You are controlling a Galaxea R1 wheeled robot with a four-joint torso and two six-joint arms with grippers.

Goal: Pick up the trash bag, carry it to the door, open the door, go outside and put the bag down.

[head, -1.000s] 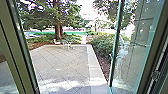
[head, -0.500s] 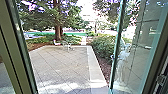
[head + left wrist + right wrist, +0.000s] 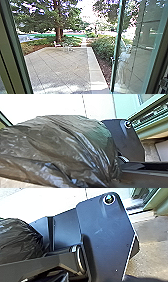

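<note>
The glass door [image 3: 114, 60] stands open on the right in the head view, and the doorway looks out onto a paved patio [image 3: 60, 67]. In the left wrist view, the dark, shiny trash bag [image 3: 57, 146] bulges large and narrows into folds beside the robot's own bar. Part of the bag [image 3: 17, 241] is also visible in the right wrist view, next to the dark plate and jointed bar. How each gripper stands on or near the bag cannot be made out.
A door frame post [image 3: 15, 50] rises close by on the left. Pale furniture [image 3: 67, 47] stands at the patio's far edge, near a tree [image 3: 58, 32]. Bushes [image 3: 102, 47] line the right side. A blurred pale figure, possibly a person [image 3: 122, 62], shows in the door glass.
The head camera has moved a little: the left post has slid toward the picture's left edge, and more of the patio's left side shows. The door still stands open.
</note>
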